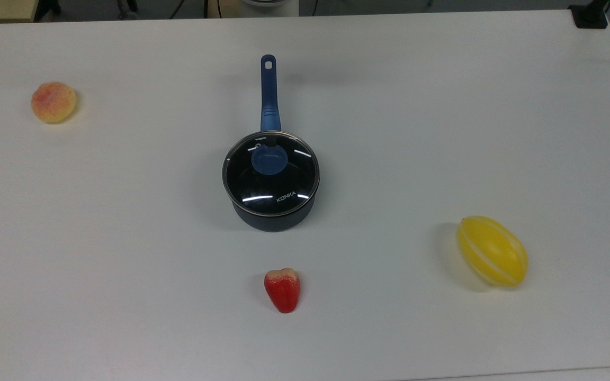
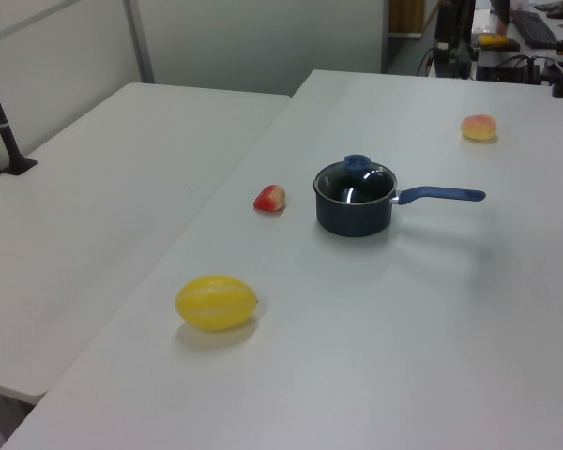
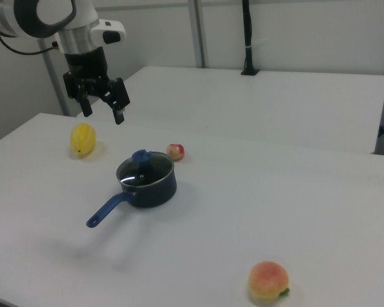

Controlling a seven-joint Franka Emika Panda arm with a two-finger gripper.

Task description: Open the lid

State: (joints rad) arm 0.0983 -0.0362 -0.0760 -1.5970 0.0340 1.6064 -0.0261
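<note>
I see my gripper [image 3: 102,109] with its fingers spread apart, up in the air at about ten o'clock from the lid [image 3: 144,167]. The lid sits on the pot [image 3: 150,188].

arm [image 3: 32,16] cut off by the right view's top and left edges | saucepan [image 1: 273,217] interior largely masked by glare on the lid [image 1: 271,174] in the top view | black clamp [image 1: 591,16] cropped at the top view's upper edge | "KONKA" lettering unreadable in the left view and the right view
</note>
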